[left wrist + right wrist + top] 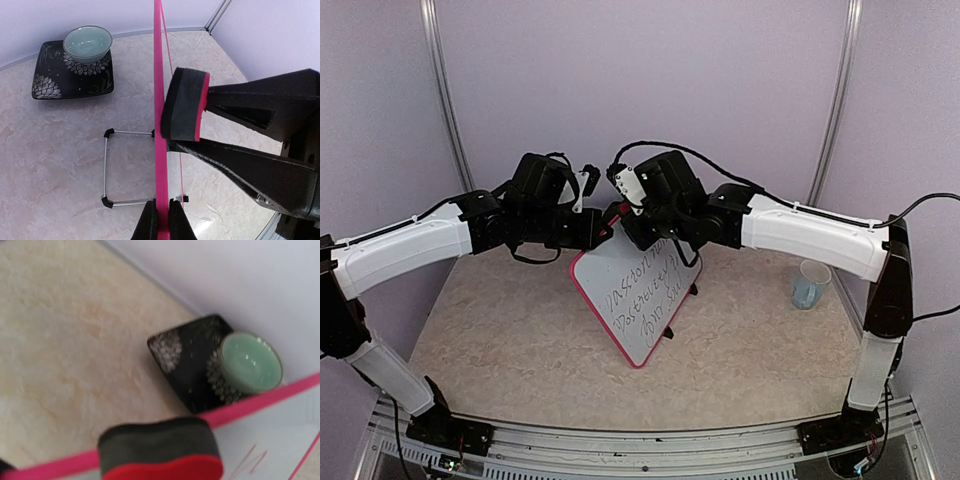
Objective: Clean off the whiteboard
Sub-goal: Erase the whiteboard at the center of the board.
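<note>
Clamps left end effector (161, 222) tight on the whiteboard (642, 300) frame's upper edge, board held tilted above the tabletop (500, 330). Pinches red eraser (184, 104) in right end effector (200, 122), felt against that frame.

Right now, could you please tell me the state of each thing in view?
whiteboard: tilted up, handwriting on it.
left claw: shut on the whiteboard's edge.
right claw: shut on the eraser.
eraser: held against the whiteboard's frame.
bowl: upright on the plate.
cup: upright.
</note>
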Robot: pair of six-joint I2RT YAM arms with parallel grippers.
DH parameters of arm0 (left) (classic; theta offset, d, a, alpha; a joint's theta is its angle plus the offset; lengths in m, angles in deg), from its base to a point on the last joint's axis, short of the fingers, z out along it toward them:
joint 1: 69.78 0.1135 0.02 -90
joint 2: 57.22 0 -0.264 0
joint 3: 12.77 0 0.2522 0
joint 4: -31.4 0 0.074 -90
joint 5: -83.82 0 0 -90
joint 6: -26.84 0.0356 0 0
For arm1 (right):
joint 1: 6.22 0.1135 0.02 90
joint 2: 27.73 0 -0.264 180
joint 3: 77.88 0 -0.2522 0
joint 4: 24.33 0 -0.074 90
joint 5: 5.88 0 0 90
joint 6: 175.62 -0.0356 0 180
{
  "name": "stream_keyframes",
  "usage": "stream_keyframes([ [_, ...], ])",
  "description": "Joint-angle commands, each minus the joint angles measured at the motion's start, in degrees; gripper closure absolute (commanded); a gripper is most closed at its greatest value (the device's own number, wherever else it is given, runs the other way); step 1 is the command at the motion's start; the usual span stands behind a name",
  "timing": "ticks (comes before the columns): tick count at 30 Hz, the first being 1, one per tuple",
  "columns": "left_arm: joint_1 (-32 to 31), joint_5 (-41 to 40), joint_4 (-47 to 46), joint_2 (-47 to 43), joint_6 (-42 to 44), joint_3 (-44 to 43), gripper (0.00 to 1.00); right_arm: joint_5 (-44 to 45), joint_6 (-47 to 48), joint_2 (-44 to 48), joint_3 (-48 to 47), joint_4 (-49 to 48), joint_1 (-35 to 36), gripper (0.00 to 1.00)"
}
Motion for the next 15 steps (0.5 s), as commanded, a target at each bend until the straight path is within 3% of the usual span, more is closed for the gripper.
stream_keyframes([
  [1,-1.7,4.3,0.3,-0.9,3.7,0.6,1.00,0.3,0.7,-2.6,-1.4,-1.3,0.7,0.71],
  [15,-2.0,4.3,-0.5,-1.6,4.2,0.7,1.00,-1.2,-3.6,0.6,11.7,-3.1,-2.9,0.72],
])
